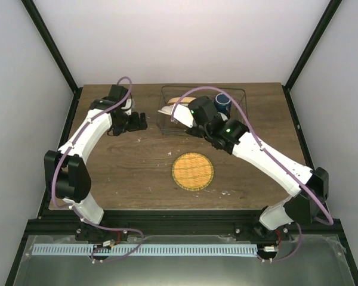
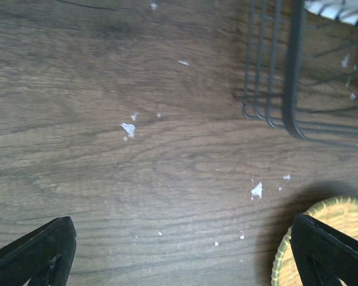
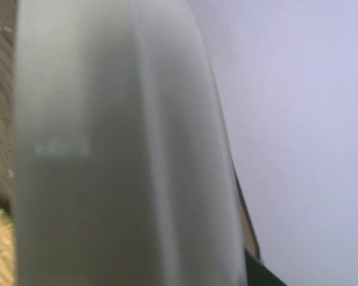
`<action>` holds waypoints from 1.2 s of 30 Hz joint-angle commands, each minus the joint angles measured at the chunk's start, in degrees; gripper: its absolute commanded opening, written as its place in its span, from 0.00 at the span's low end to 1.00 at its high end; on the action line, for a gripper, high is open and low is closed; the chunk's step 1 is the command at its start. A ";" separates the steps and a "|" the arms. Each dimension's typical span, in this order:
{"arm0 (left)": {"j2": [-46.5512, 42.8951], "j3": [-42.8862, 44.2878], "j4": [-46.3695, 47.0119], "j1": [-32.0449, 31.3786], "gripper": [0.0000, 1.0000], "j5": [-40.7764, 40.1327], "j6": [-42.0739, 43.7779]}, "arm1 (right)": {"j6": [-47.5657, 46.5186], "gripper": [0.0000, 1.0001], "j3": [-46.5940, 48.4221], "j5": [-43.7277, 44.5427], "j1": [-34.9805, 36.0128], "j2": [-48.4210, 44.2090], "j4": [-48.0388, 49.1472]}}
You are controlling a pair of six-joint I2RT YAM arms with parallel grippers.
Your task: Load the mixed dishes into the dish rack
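Observation:
The wire dish rack (image 1: 235, 95) stands at the back centre; its corner shows in the left wrist view (image 2: 289, 89). The dark blue mug (image 1: 222, 102) sits in its right part. My right gripper (image 1: 188, 120) is over the rack's left part, shut on a white dish (image 1: 182, 100), whose blurred pale surface (image 3: 119, 155) fills the right wrist view and hides the fingers. The white dish is at the rack's left end; I cannot tell if it is the bowl. The orange-yellow plate (image 1: 193, 171) lies flat on the table. My left gripper (image 1: 136, 123) is open and empty, left of the rack.
The wooden table (image 1: 125, 173) carries small white specks (image 2: 128, 128). The orange-yellow plate's rim (image 2: 340, 217) shows beside my left gripper's right finger (image 2: 325, 247). Black frame posts stand at the table's back corners. Pale walls enclose the table.

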 commanded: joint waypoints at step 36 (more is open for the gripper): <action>2.62 -0.17 5.34 6.76 1.00 3.12 1.10 | -21.92 0.01 -11.28 8.64 -4.12 10.02 36.95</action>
